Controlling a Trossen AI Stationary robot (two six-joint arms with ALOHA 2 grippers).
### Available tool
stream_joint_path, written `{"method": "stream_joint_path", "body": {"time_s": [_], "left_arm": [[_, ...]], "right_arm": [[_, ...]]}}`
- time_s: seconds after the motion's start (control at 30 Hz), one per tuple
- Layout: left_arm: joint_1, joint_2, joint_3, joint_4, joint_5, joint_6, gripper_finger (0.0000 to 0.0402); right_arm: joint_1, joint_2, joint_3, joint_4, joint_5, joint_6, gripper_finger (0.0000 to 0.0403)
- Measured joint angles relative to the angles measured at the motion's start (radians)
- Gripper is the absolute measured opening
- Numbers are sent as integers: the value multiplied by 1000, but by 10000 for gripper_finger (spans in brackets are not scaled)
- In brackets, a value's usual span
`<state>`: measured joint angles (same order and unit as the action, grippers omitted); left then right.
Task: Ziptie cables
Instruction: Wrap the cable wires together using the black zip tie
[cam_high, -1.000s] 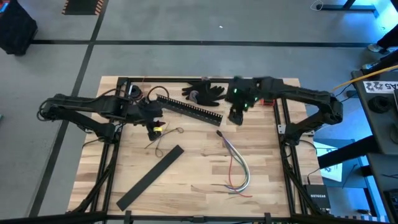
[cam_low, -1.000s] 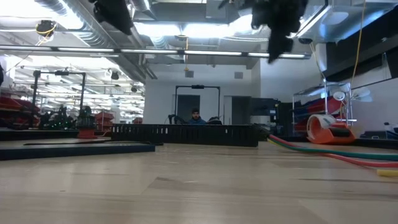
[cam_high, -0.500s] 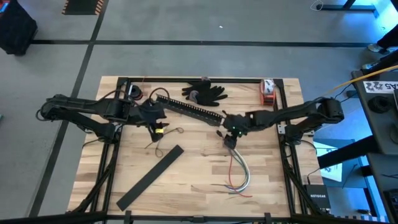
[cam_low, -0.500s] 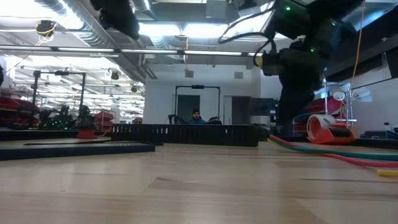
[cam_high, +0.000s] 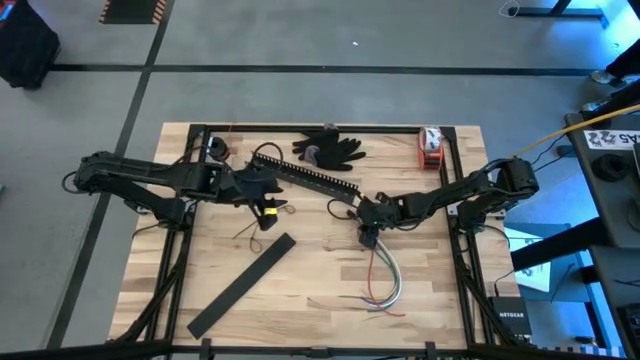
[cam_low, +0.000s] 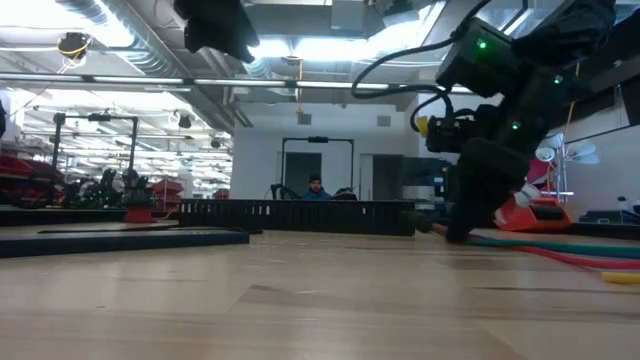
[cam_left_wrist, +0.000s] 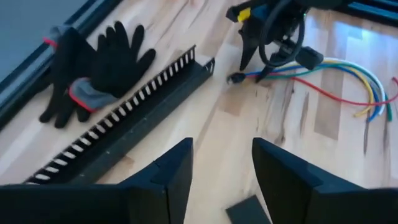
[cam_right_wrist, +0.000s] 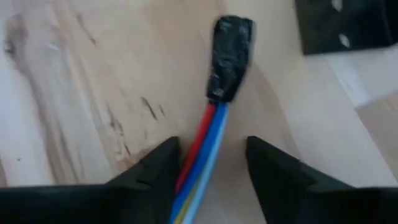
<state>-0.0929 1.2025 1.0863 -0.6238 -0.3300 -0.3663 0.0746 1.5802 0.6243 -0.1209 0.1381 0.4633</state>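
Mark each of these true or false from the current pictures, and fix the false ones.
1. The right claw straddles the cables near their black-taped end. True.
2. The black gloves lie on the flat black strip. False: they lie at the table's far edge, beyond the slotted bar; the flat black strip lies apart, nearer the front.
3. The left claw grips the cables. False: it is open with nothing between its fingers, away from them.
4. The cables rest on the wooden table. True.
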Motion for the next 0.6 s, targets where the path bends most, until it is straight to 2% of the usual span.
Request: {"method": "stream_joint_path", "body": {"time_s": [0.27,0.43,0.6], "left_arm": [[-13,74,0,19,9,-98,159],[-19,71,0,-50,-3,-180,159],[-75,59,1,-322,43,-178,159]], "right_arm": [[4,20,7,56,-48,-146,20],[4,23,68,-7,-67,-238,23],[4,22,118,-16,-83,-336,9]]}}
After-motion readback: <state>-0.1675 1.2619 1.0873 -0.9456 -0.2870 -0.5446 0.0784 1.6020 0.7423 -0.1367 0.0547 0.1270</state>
